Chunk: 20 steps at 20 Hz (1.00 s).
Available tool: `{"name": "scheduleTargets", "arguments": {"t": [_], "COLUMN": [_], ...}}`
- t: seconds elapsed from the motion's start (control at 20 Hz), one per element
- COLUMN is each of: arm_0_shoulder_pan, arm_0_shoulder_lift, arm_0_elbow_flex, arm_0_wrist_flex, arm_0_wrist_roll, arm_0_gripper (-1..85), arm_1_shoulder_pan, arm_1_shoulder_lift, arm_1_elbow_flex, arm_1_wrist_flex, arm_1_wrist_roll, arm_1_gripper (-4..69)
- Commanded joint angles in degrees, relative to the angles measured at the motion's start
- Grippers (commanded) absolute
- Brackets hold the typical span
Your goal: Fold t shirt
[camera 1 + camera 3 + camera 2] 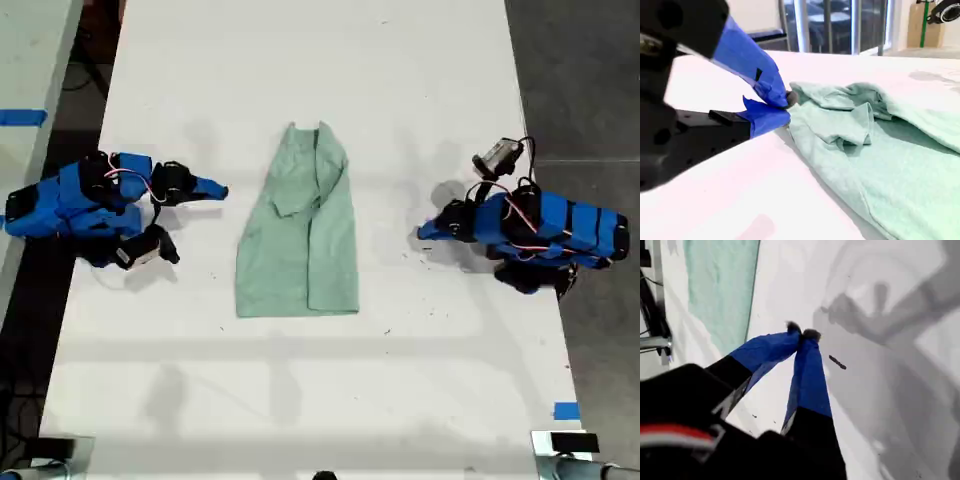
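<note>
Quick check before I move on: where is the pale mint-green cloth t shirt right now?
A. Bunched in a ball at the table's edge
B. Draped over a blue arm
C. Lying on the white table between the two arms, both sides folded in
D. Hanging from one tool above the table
C: the pale mint-green cloth t shirt lies flat on the white table, narrowed to a strip, neither arm's tool holding it.

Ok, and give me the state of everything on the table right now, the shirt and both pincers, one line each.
t shirt: lying flat on the table, sides folded in to a narrow strip, wrinkled, held by nothing.
my first pincer: shut, empty, over bare table, apart from the shirt.
my second pincer: shut, empty, low beside the shirt's edge.
</note>
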Motion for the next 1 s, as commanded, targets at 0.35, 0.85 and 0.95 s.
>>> {"name": "scheduleTargets", "arguments": {"t": [0.35,0.85,0.95], "arm_0_shoulder_pan": [0.70,13.80,17.49], "arm_0_shoulder_lift": [0.35,-57.66,-70.66], "arm_0_elbow_flex": [0.00,-37.79,-45.79], "arm_0_wrist_flex": [0.00,1.23,3.87], "arm_0_wrist_roll": [-0.18,-17.40,-22.68], "arm_0_gripper": [-0.2,14.5,17.3], "arm_1_shoulder_pan": [-0.79,-0.62,-0.70], "arm_1_shoulder_lift": [0.79,0.79,0.79], "arm_1_elbow_flex": [2.99,2.99,2.99], "arm_1_wrist_flex": [1.58,1.58,1.67], "arm_1_wrist_roll": [2.64,2.81,2.81], "arm_1_gripper": [-1.9,-1.9,-1.9]}}
